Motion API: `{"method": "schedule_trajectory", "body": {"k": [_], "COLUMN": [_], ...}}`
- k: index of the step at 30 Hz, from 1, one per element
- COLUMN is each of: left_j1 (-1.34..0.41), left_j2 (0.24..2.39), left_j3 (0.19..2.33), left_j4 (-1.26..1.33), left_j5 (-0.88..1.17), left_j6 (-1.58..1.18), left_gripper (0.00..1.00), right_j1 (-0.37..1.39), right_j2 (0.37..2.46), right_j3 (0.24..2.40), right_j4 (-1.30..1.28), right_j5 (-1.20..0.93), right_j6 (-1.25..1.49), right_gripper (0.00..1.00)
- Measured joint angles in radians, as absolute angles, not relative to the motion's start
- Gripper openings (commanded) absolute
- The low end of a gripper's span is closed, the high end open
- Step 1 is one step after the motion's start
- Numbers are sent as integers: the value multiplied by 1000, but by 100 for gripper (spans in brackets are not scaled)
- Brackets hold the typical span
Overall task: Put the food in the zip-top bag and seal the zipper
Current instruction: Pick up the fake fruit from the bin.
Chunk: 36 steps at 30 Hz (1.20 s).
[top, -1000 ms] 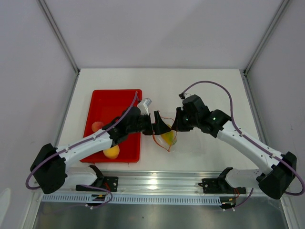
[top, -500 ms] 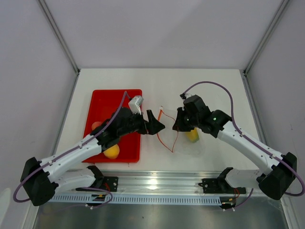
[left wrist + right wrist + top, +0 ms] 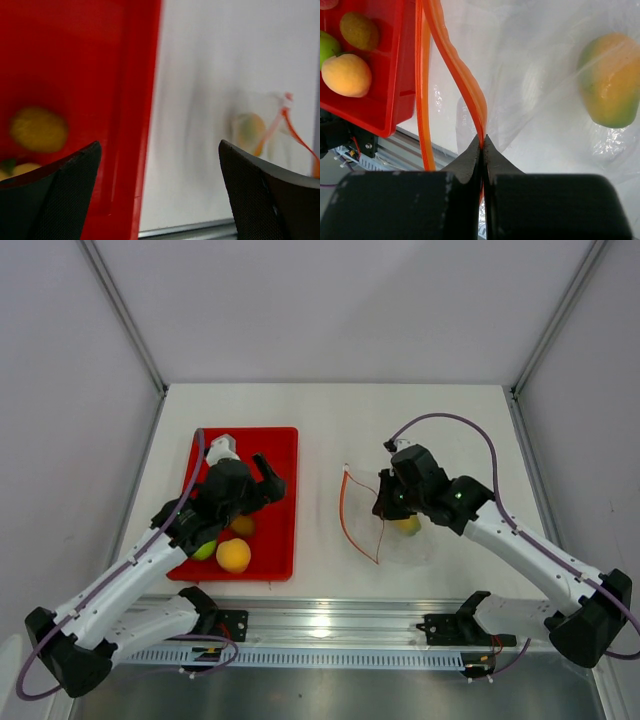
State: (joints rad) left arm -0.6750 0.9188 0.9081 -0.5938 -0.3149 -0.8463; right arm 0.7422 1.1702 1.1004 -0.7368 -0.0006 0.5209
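White tabletop (image 3: 320, 420) fills a booth of plain grey walls (image 3: 60, 340), with an aluminium rail (image 3: 330, 625) along its 6 o'clock edge. At about 4 o'clock from the table's middle lies the zip-top bag (image 3: 405, 545), clear and crumpled, its mouth facing 9 o'clock. The zipper (image 3: 343, 505) gapes, its two orange-red strips bowed apart. One yellow-green fruit (image 3: 407, 526) sits inside the bag. The right gripper (image 3: 384, 502) is pinched on one zipper strip, its fingers pressed together with the strip between them. At 9 o'clock sits a red tray (image 3: 280, 440), with an orange ball (image 3: 233, 556), green apple (image 3: 204, 550) and small brown fruit (image 3: 242, 525) bunched toward its 6 o'clock end. The left gripper (image 3: 268, 478) hangs over the tray's 3 o'clock side, fingers spread wide, holding nothing.
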Motion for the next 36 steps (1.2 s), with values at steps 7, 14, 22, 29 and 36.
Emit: {"method": "schedule_trajectory", "body": {"k": [7,14,22,29,36], "left_j1": [-526,-391,-322,-315,-311], "left_j2": [950,1089,1428,1483,1504], "left_j3": [912,994,1187,1171,1148], "left_j4": [-807,-933,-1086,-1099,-1083], "left_j5": [-381,-367,-323,-300,-301], "left_j6": [-961,-1032,-1077,-1110,-1138], "left_gripper": [100,99,99,99,100], "right_j1": [742,742,742,742,742], "right_j2": [1170,1165,1156,1149,1137], "right_j3": [1090,1088,1077,1077,1064], "right_j4": [-744,-745,-748,-751,-751], "right_j5": [19,20,27,47,56], "right_j6": [502,500,499,495,495], "right_gripper": [0,0,0,0,0]}}
